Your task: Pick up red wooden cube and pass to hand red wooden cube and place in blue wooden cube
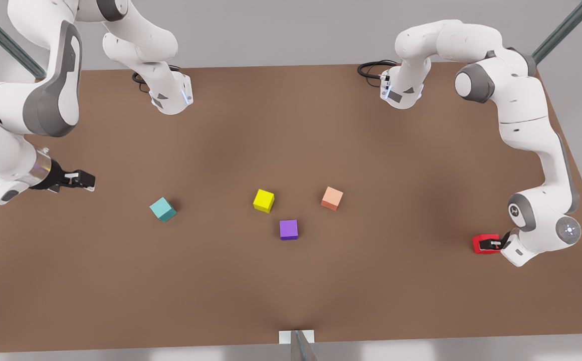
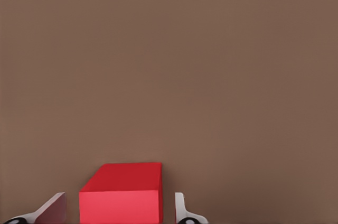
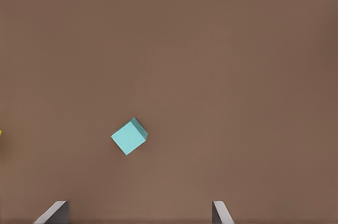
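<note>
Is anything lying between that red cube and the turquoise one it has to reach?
Yes. The purple cube, yellow cube and orange cube sit mid-table, roughly between the red cube, which is between the left gripper's fingers, and the turquoise cube. The right gripper waits open beyond.

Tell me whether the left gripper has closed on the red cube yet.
Not yet: open. In the left wrist view the left gripper straddles the red wooden cube, with gaps between each fingertip and the cube's sides.
</note>
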